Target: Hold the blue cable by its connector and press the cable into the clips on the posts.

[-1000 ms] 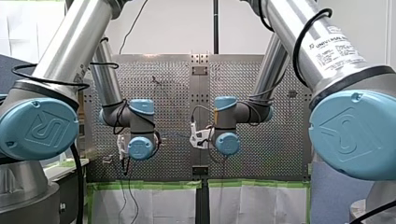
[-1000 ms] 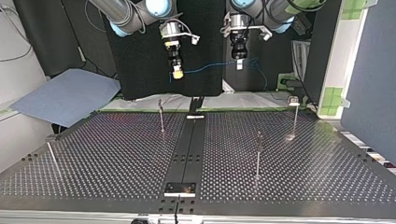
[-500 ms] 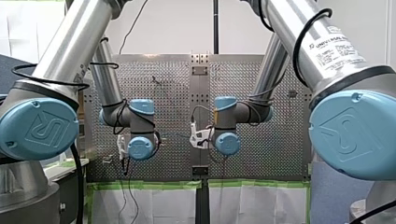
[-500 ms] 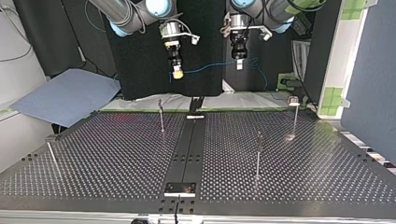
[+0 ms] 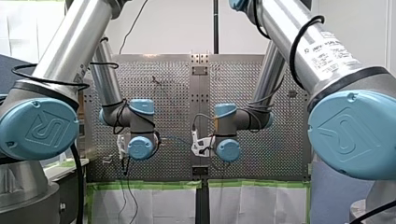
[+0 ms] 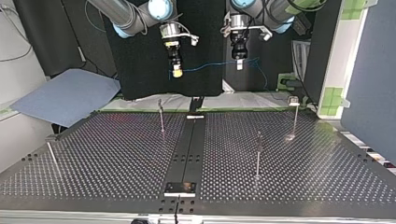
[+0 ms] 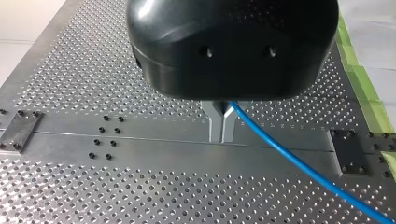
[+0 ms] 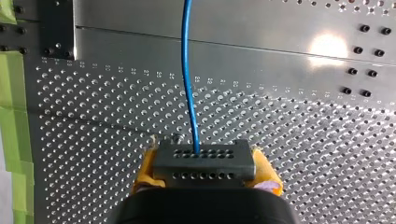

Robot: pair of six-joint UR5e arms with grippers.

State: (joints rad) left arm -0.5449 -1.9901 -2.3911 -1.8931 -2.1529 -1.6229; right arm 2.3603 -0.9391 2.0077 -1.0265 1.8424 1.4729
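Above the table (image 6: 116,154), on either side of its centre strip (image 6: 187,149), both of my grippers hang clear of the surface with the blue cable (image 6: 205,67) strung between them. My right gripper (image 8: 204,175) is closed on the connector (image 8: 204,161), a dark block with rows of small holes, clamped between yellow pads (image 8: 146,169). Its wrist camera places it over the perforated sheet just beside the strip, and the cable leaves the connector's face and runs straight ahead across the strip. My left gripper (image 7: 222,126) sits over the perforated sheet left of the strip. Its two metal fingers (image 7: 215,123) are pinched almost together on the cable, which comes out from between them near their roots and trails off to one side over the perforations. Seen from across the table, the cable sags slightly between the two grippers, and past my left gripper it loops on, away from the strip. Four thin posts (image 6: 258,154) stand on the table, two on each side of the strip; the cable is apart from all of them. Green tape (image 7: 369,93) edges the table at the end of the strip nearer the arms.
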